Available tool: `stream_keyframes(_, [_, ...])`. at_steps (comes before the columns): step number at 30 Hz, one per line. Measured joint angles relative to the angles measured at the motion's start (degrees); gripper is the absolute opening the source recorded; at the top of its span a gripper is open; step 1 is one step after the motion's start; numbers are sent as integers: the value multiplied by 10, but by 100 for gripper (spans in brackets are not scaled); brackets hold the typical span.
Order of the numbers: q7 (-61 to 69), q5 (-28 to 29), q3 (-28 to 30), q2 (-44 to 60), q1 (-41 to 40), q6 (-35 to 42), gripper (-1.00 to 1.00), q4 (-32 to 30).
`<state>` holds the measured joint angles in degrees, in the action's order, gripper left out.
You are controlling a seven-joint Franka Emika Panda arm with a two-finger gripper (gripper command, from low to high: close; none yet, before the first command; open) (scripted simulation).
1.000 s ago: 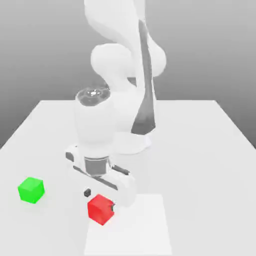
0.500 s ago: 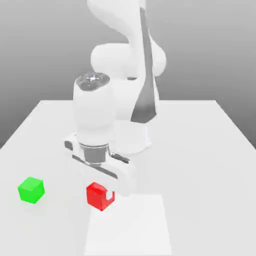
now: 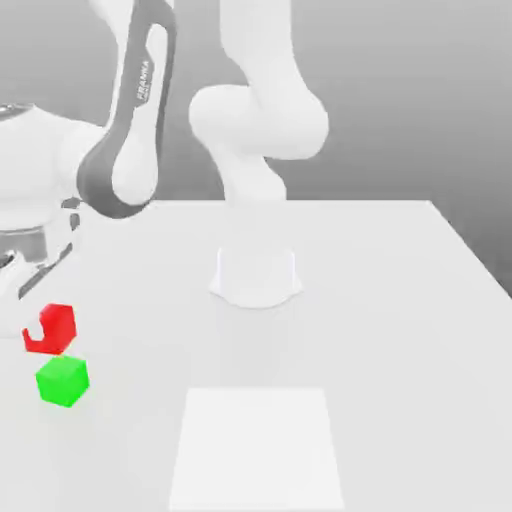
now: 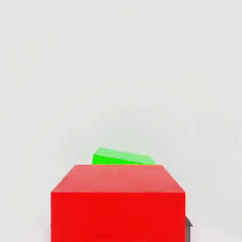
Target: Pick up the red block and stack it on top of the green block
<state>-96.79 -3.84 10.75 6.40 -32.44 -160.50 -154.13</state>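
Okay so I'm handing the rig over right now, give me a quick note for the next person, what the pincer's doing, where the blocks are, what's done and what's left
Pincer: shut on the red block, holding it up.
Green block: on the table, toward the exterior view's left, away from the white square.
Done: red block picked up and carried close to the green one.
Left: line it up over the green block, set it on top, let go, back off. In the hand view the two look turned differently, so probably check alignment before lowering.
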Motion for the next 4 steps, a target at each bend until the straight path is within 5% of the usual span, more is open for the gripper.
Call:
stream_keyframes(1, [7,-10,-8,18,-5,-17,100,1])
stream_keyframes(4, [7,-10,-8,18,-5,-17,100,1])
